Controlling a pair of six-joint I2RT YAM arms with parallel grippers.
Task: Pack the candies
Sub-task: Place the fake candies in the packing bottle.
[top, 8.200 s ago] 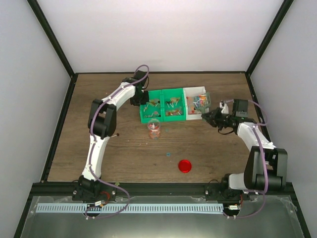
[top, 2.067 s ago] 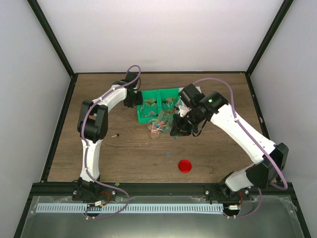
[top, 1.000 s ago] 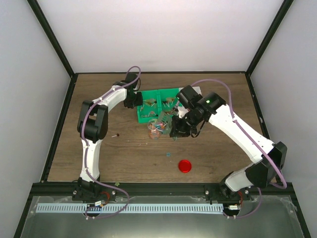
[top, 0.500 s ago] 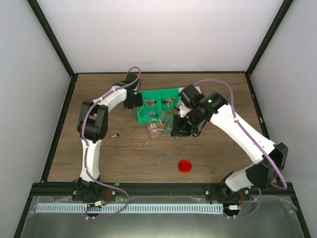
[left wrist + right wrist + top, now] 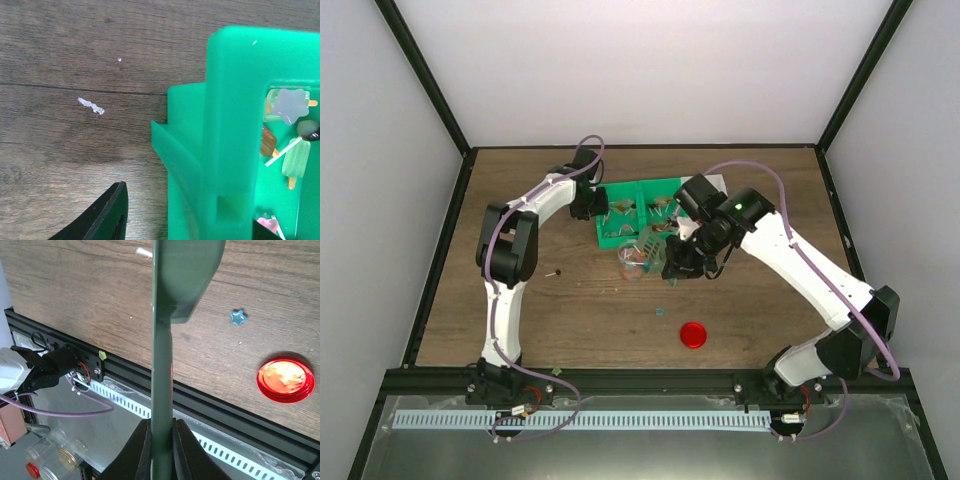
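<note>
Pinches green scoop handle in right pincer, over jar. Straddles green tray rim with left pincer part-open, candies just inside.

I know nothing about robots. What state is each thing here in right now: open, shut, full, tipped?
Green tray: flat on the table, candies in its compartments.
Jar: upright, lid off, some candies inside.
Red lid: off the jar, lying flat on the table.
Green scoop: held off the table, tilted over the jar.
Right gripper: shut on the scoop's handle.
Left gripper: astride the green tray's wall; grip unclear.
</note>
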